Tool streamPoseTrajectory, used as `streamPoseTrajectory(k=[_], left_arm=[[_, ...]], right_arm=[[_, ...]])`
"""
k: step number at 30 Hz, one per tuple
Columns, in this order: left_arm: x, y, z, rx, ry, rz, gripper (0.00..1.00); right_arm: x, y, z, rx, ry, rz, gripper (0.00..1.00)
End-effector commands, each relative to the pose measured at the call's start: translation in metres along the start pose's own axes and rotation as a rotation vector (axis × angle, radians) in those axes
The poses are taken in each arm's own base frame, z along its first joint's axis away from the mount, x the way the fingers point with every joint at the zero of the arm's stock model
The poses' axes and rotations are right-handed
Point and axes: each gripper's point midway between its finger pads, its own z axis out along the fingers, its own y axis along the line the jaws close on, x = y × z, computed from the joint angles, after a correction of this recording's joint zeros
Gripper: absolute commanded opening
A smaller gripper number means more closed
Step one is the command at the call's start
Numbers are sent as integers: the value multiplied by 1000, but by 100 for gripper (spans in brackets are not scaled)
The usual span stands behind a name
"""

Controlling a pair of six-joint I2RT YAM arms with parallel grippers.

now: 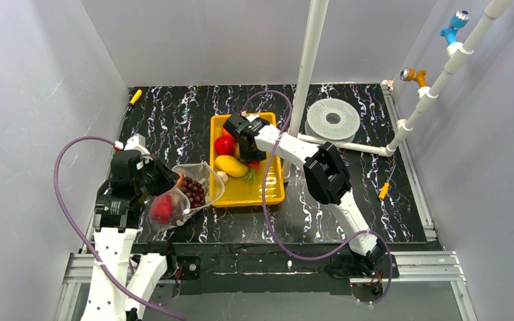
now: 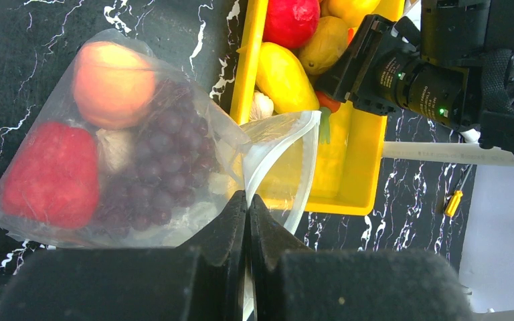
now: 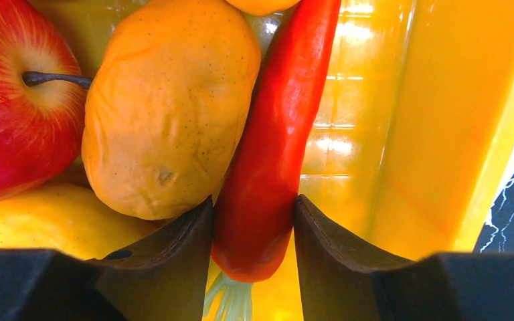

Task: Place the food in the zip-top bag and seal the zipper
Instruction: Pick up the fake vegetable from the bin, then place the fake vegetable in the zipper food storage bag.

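The zip-top bag (image 1: 186, 195) lies left of the yellow tray (image 1: 274, 199), its mouth propped open toward the tray. It holds a peach (image 2: 112, 83), a red fruit (image 2: 52, 175) and purple grapes (image 2: 157, 160). My left gripper (image 2: 247, 197) is shut on the bag's mouth edge by the zipper (image 2: 268, 154). My right gripper (image 3: 253, 200) is down in the tray, shut on a red-orange carrot (image 3: 274, 134) near its green stem end. A tan potato (image 3: 170, 100), a red apple (image 3: 13, 100) and a yellow fruit (image 3: 33, 221) lie beside the carrot.
A white vertical pole (image 1: 311, 60) stands just right of the tray. A white tape roll (image 1: 333, 119) and white pipes (image 1: 435, 87) are at the back right. A small yellow tool (image 1: 384, 191) lies right of the tray, and another yellow item (image 1: 135, 96) lies at the back left.
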Motion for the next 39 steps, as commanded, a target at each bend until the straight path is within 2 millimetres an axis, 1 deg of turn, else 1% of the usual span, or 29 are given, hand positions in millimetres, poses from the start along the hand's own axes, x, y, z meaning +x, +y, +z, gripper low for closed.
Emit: streamPoseTrajectory(k=[1,5,9,11,13,15,17,21,24,27,29,35,39], left_arm=[[-3,-3,-4,15,-17,9,0],[-3,-3,-2,13,-15,7,0],[-5,-3,-1,9,-12,12,0],[-6,-3,-1,7,-15,16,0],[-7,-2,-2,3,-20,22,0],[-7,-2,-2,0,-22,26,0],[-7,-1,-2,-1,-22,26,0],[-6,-1,0,0,-18,24,0],[-6,-3,1,7,-14,25,0],[-8,-4,2,9,-10,25,0],[-8,-5,3,10,-7,26,0],[-7,-5,3,12,-1,27,0],[-7,-6,3,20,0,24,0]], right_arm=[[-26,-5,-50,-18,-121,-26,9],[-38,1,-91,-69,-196,-75,3],[-48,13,-135,-150,-282,-166,1],[-49,22,-157,-227,-303,-219,1],[-45,29,-179,-312,-309,-270,1],[-37,37,-201,-432,-299,-329,1],[-25,48,-225,-569,-266,-386,1],[10,64,-273,-831,-123,-437,1],[35,76,-301,-999,28,-415,1],[54,86,-318,-1110,187,-378,1],[64,89,-320,-1142,272,-356,1],[85,88,-318,-1187,392,-340,1],[95,91,-308,-1172,493,-316,1]])
